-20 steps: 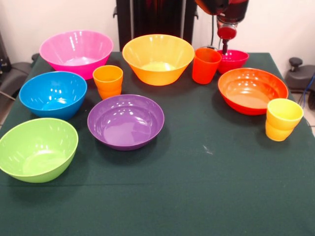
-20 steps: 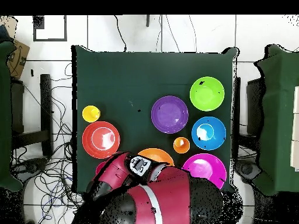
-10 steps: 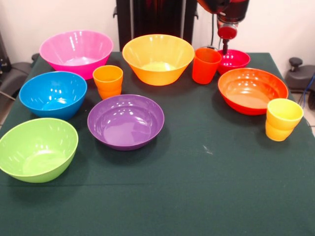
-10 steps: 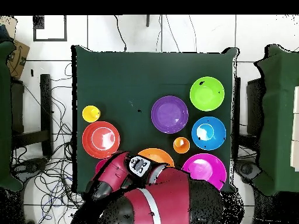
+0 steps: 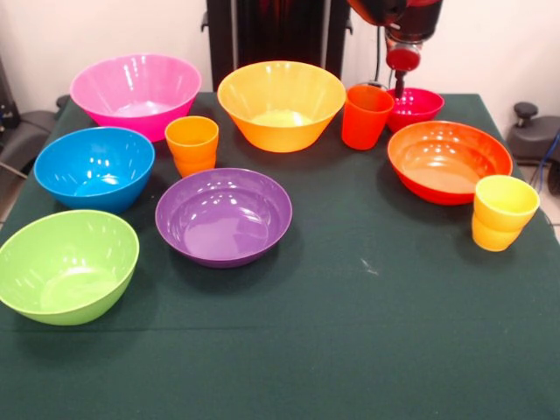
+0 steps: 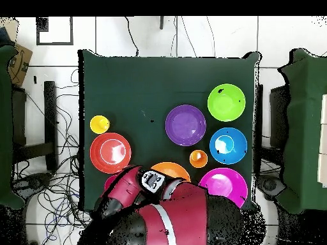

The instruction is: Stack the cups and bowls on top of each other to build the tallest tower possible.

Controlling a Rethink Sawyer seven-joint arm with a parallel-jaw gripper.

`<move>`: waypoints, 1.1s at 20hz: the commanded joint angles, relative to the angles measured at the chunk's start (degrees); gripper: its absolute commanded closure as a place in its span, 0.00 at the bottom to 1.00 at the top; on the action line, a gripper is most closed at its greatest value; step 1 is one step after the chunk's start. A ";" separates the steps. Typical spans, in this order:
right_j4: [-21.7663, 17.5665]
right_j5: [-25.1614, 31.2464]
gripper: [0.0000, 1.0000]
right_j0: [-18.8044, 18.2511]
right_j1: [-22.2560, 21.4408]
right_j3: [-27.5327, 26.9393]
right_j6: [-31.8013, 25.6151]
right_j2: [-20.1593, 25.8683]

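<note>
My gripper [image 5: 400, 85] hangs at the far right of the table, just over the left side of the small magenta bowl [image 5: 418, 107]. The plain red-orange cup [image 5: 366, 115] stands beside that bowl. Further bowls stand apart on the cloth: pink [image 5: 136, 92], yellow [image 5: 282, 103], orange-red [image 5: 449, 160], blue [image 5: 94, 166], purple [image 5: 224, 214] and green [image 5: 66, 262]. The ribbed orange cup [image 5: 192, 144] and the ribbed yellow cup [image 5: 503, 212] stand alone. Nothing is piled on anything, so no tower shows. In the overhead view my arm [image 6: 166, 214] hides the gripper, the magenta bowl and the red-orange cup.
A dark green cloth [image 5: 367, 341] covers the table, with open cloth along the front edge. From above, cables [image 6: 57, 191] trail on the floor to the table's left, and tables with dark green cloths stand at both sides.
The small magenta bowl has not moved in the front view. The arm has hardly moved.
</note>
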 commanded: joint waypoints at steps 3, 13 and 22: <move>-4.82 -4.89 0.00 2.21 3.94 -7.63 4.91 -3.14; -3.25 -4.85 0.00 2.82 2.85 -6.97 4.08 -3.63; -2.36 -4.42 0.00 3.06 2.89 -6.98 4.12 -3.54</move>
